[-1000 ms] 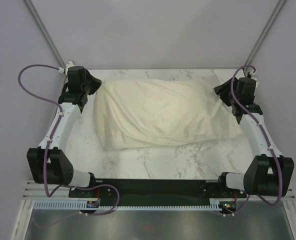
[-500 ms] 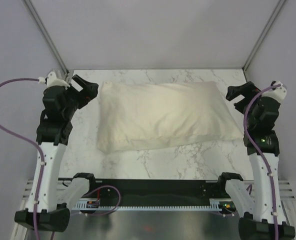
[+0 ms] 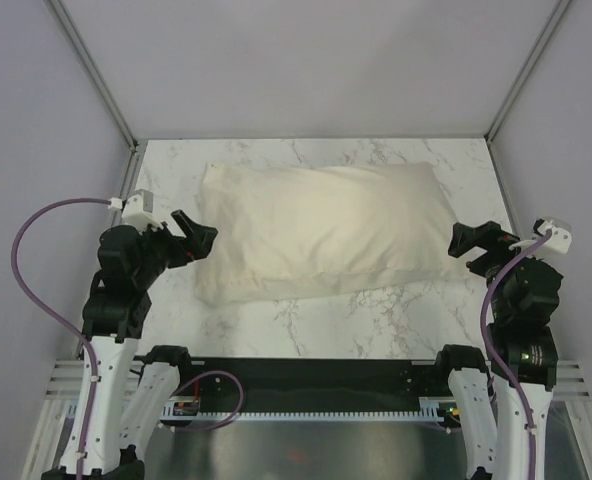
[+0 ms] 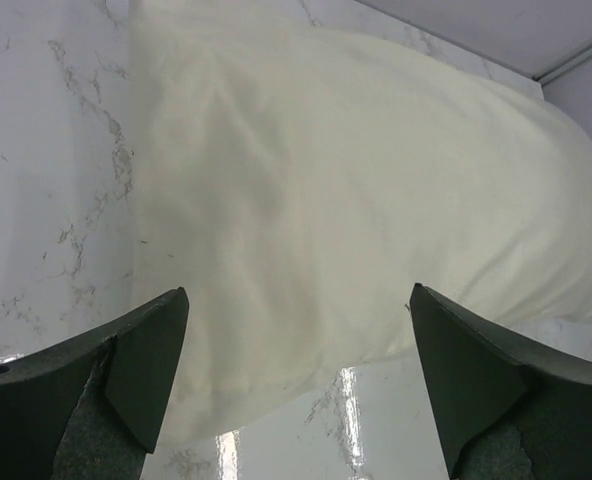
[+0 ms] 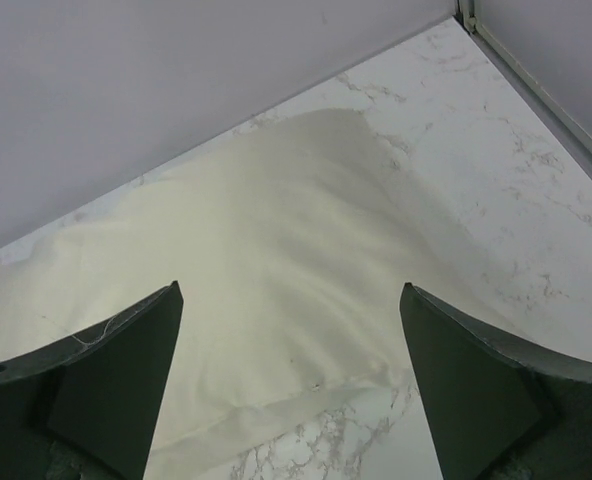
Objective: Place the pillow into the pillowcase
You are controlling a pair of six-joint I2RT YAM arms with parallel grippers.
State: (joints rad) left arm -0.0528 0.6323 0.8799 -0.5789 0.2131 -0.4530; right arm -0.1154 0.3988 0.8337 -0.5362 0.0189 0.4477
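Observation:
A plump cream pillowcase (image 3: 321,230) lies flat across the far middle of the marble table, filled out into a cushion shape. The pillow itself is hidden under that cloth; none of its own cover shows. My left gripper (image 3: 198,240) hangs open just off the case's near left corner, not touching it. My right gripper (image 3: 468,243) hangs open off the near right corner, also apart from it. In the left wrist view the pillowcase (image 4: 356,180) lies beyond the open left gripper (image 4: 296,290). The right wrist view shows the pillowcase (image 5: 266,250) and its flat hem beyond the open right gripper (image 5: 290,287).
The marble table (image 3: 326,325) is closed in by grey walls on three sides, with metal frame posts (image 3: 96,75) at the back corners. A black mounting bar (image 3: 316,378) runs along the near edge between the arm bases.
Both arms have drawn back from the far corners toward the near edge. Their jaws have opened and let go of the pillowcase, which has settled flat.

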